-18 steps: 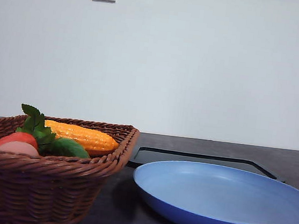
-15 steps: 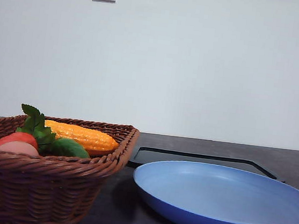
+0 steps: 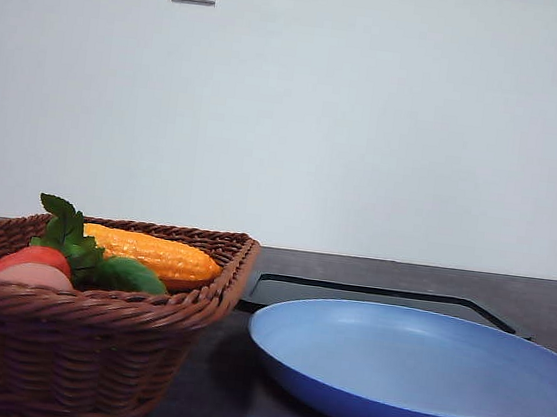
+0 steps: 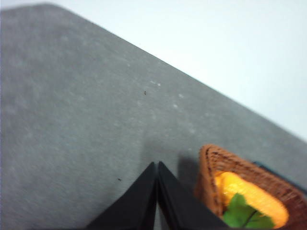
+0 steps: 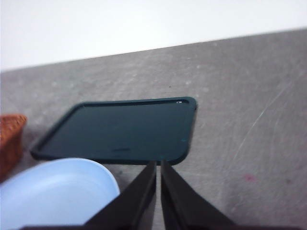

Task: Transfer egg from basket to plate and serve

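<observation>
The brown wicker basket [image 3: 72,346] stands at the front left of the table. Just above its near rim peeks the pinkish egg [image 3: 34,277], lying beside a red-orange vegetable with green leaves [image 3: 30,256]. The blue plate [image 3: 421,371] rests to the right of the basket, with nothing on it. My left gripper [image 4: 157,166] is shut and hovers over bare table, a corner of the basket [image 4: 211,167] close beside its fingers. My right gripper [image 5: 158,165] is shut too, poised near the plate [image 5: 53,196] and the black tray's near edge.
A flat black tray [image 3: 379,299] lies behind the plate, also seen as the tray [image 5: 124,132]. A yellow corn cob [image 3: 153,253] and a green vegetable [image 3: 130,275] share the basket. Grey tabletop stretches to the right of the tray; a white wall stands behind.
</observation>
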You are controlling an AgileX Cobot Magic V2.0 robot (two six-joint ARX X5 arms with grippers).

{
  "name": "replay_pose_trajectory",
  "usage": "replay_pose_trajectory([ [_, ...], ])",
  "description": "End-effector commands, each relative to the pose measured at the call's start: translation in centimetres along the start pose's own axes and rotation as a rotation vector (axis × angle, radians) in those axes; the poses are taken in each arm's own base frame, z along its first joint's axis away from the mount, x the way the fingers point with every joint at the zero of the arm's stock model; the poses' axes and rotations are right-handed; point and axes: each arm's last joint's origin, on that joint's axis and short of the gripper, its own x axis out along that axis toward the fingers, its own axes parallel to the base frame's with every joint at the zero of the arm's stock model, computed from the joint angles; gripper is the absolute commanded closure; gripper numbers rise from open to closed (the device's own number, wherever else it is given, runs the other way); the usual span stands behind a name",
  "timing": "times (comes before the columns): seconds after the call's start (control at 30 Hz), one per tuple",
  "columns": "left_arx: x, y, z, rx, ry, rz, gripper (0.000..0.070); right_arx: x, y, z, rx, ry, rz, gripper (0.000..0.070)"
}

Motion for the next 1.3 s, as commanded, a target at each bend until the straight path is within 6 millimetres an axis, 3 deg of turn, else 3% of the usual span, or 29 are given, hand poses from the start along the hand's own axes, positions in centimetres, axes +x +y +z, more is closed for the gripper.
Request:
replay_pose_trajectory([
  [0.0, 0.3, 0.4, -0.7, -0.103, 0.020, -0.004, 0.0700, 0.0, 0.0, -0.1, 0.095, 0.001, 0.002, 0.0700],
  [0.33, 0.0, -0.8, -0.2, -0.105, 0.104, -0.267, 0.0700, -0.3, 0.3, 0.7, 0.186, -0.020, 0.010, 0.0700],
  [0.63, -1.2, -2.4, 2.6, -0.093, 0.213, -0.211, 0.0700, -1.4, 1.6, 4.6, 0.216, -0.024, 0.025, 0.0700],
  [1.0, -0.3, -4.8, 6.7, 0.056, 0.356, -0.198, 0.0700, -0.2, 2.7, 9.3, 0.174, 0.227, 0.023, 0.0700],
  [1.27, 1.8, -6.2, 7.7, 0.069, 0.610, -0.359, 0.0700, 2.3, 2.6, 10.0, 0.218, 0.465, 0.112, 0.0700],
])
